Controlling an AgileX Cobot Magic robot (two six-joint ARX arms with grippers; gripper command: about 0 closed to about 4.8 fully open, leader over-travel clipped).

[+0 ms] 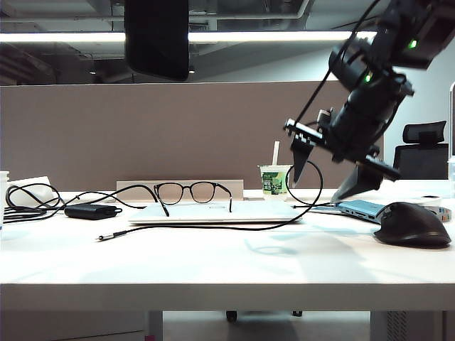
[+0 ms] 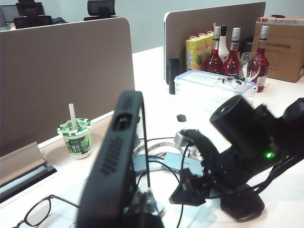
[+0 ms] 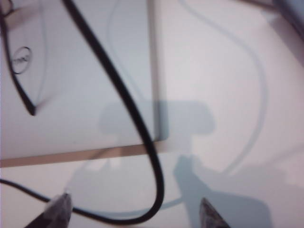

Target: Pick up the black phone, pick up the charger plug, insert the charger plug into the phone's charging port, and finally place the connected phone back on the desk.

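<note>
The right gripper [image 1: 334,179] hangs tilted above the white desk [image 1: 213,263], jaws spread wide, empty. Raised high, the left gripper [image 2: 137,209] clamps the flat matte black phone [image 2: 114,161] upright.

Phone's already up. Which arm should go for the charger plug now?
Right. Its pincer hangs open above the cable, empty. The left pincer is shut on the black phone. The charger plug lies on the desk.

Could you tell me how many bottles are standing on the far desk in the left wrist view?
4: three red bottles and one white bottle set behind the first two, all behind the clear box. More may be hidden.
</note>
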